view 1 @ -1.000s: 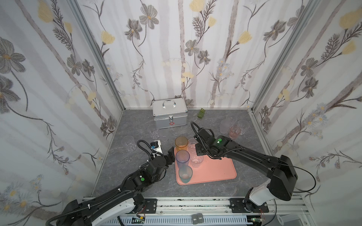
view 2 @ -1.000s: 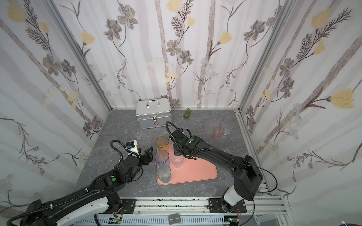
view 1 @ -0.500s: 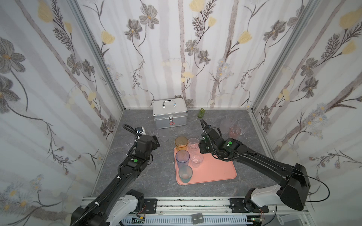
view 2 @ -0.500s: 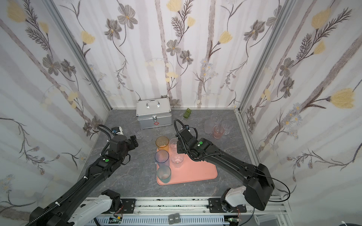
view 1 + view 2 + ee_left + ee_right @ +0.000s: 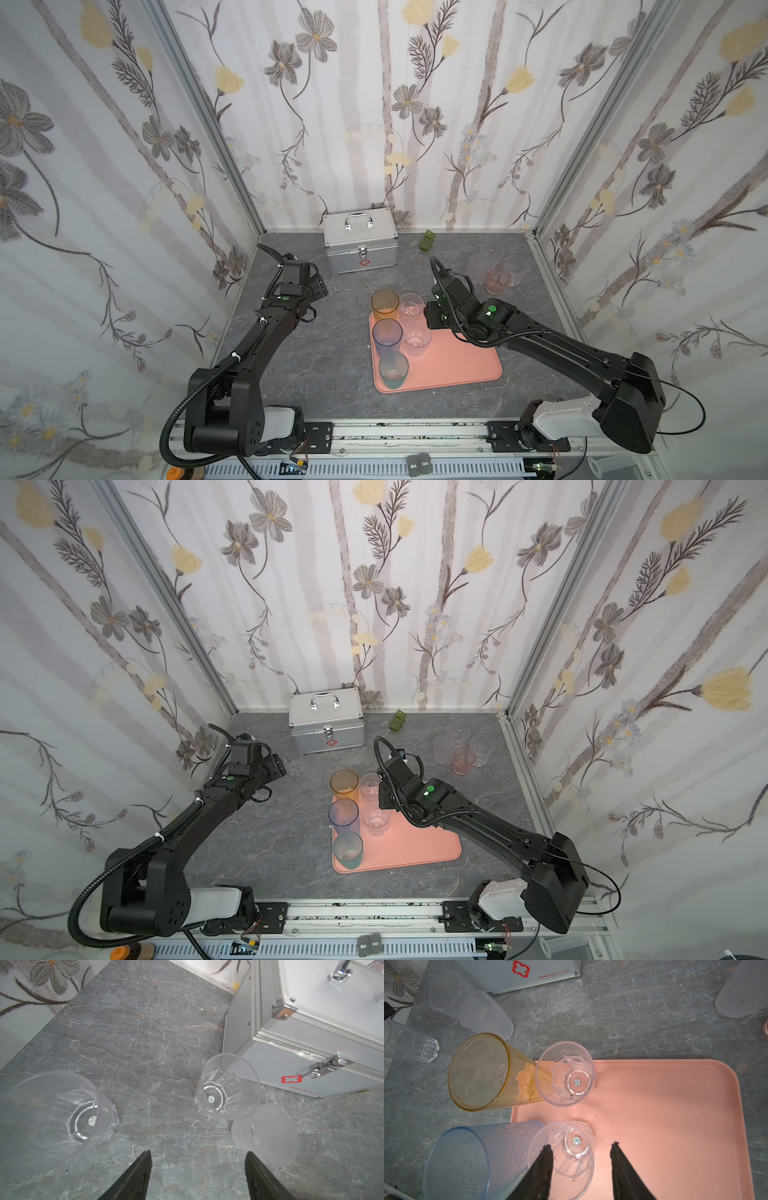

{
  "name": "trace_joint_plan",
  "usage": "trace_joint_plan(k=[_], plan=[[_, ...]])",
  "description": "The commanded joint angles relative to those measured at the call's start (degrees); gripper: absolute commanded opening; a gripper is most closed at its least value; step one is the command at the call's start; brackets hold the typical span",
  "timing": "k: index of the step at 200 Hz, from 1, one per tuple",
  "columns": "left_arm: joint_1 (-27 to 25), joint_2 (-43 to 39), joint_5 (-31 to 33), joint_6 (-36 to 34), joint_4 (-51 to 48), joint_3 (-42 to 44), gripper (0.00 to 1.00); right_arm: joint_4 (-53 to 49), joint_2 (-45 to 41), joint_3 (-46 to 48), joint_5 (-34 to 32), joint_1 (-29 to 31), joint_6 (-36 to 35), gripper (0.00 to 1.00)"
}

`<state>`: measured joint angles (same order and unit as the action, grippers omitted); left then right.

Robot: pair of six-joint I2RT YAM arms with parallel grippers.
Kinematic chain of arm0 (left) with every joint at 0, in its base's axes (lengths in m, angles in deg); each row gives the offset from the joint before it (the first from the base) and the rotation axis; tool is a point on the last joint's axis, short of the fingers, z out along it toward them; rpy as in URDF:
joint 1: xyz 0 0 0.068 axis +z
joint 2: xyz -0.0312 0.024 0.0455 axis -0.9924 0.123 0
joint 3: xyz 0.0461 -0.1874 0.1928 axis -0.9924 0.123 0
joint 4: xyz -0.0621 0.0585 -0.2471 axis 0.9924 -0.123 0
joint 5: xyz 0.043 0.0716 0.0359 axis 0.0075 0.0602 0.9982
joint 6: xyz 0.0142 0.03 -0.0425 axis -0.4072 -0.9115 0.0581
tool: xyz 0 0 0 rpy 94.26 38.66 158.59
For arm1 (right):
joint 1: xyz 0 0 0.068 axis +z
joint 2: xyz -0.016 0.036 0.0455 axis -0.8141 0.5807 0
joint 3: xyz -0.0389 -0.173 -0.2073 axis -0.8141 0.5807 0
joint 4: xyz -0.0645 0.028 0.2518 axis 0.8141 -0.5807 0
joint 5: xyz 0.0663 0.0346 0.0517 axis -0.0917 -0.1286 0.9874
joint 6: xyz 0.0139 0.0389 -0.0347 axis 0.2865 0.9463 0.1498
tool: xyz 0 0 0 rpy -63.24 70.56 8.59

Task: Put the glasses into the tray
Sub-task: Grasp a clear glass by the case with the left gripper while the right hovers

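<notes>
Black left hand (image 5: 197, 1152) nearer clear glass (image 5: 227, 1086)

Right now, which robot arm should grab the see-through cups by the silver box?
Left. The left gripper hangs open and empty close to the clear glasses beside the silver case. The right gripper is over the tray, and would probably have to reach across the glasses already standing there.
</notes>
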<state>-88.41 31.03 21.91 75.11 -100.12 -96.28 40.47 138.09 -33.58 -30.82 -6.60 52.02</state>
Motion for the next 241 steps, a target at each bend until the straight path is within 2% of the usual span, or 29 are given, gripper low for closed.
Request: trace_joint_plan(k=[1, 18, 37, 91, 96, 117, 175, 217, 241], plan=[[0.76, 3.6, -3.38, -0.68, 2.36, -3.09, 0.72, 2.34, -0.89, 1.14, -0.8, -0.22, 0.13, 0.49], [1.08, 7.18, -4.52, -0.9, 2.59, -5.37, 0.7, 2.3, -1.43, 2.03, -0.61, -0.28, -0.29, 0.58], [1.08, 11.18, -4.64, -1.55, 2.59, -7.21, 0.67, 2.07, -2.37, 2.92, -1.02, -0.4, -0.41, 0.63], [1.26, 17.41, -1.49, -3.2, 2.68, -11.17, 0.6, 2.07, -5.61, 5.74, -1.42, -0.39, -0.75, 0.66], [1.28, 17.85, -1.27, -3.3, 2.68, -11.6, 0.6, 2.07, -5.78, 5.92, -1.41, -2.18, -0.76, 0.66], [1.34, 19.63, -1.29, -3.5, 2.72, -13.36, 0.56, 2.16, -6.12, 6.39, -1.14, -2.54, -0.89, 0.66], [1.32, 25.77, -2.16, -3.36, 2.76, -15.49, 0.36, 2.47, -6.89, 6.71, -1.06, -2.64, -0.84, 0.67], [1.29, 21.35, -2.18, -1.07, 2.76, -11.55, 0.12, 2.41, -7.58, 7.27, -1.03, -2.9, -0.64, 0.67], [0.87, 14.37, -1.64, 1.57, 2.76, -6.35, 0.09, 2.93, -7.38, 7.15, -0.84, -2.99, -0.54, 0.66]])
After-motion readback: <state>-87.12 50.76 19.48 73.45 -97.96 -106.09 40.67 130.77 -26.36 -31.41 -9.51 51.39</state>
